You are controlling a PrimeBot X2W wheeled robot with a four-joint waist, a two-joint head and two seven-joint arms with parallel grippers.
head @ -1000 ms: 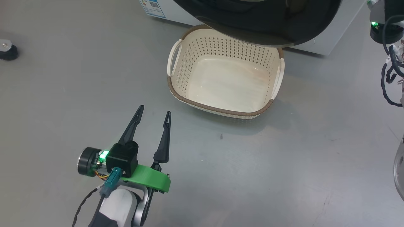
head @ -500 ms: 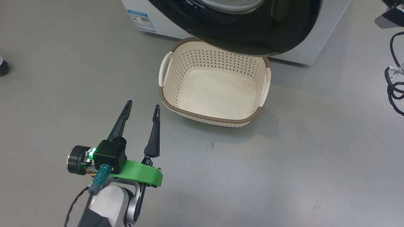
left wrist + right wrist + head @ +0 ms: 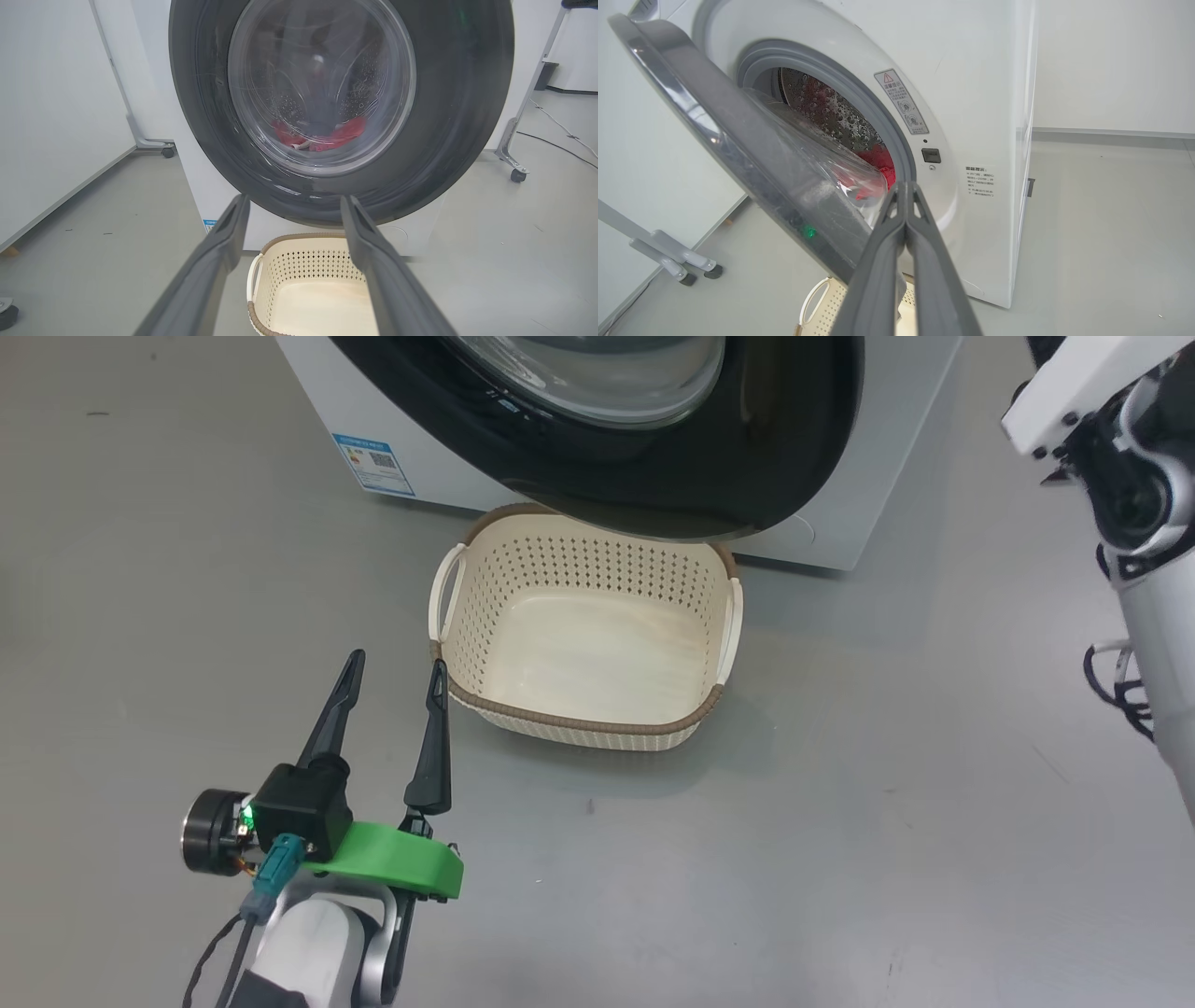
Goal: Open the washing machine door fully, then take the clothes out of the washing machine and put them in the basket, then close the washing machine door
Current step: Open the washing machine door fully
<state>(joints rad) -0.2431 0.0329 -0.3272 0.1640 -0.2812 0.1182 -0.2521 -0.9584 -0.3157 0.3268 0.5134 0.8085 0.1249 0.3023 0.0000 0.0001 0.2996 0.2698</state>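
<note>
The door point(image 3: 458, 116) stands partly open over the empty basket point(image 3: 579, 728), so step 1 looks half done. The clothes point(image 3: 345, 133) lie in the drum of the machine point(image 3: 985, 93). The left gripper point(image 3: 396, 663) hangs spread and empty just beside the basket. The right gripper point(image 3: 903, 186) is pinched together on nothing, near the door's edge. Opening wider, unloading and closing remain.

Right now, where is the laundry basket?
In the head view, the basket stands empty on the floor mid-picture, its far edge tucked under the washing machine door, with the left gripper just to its left.
</note>
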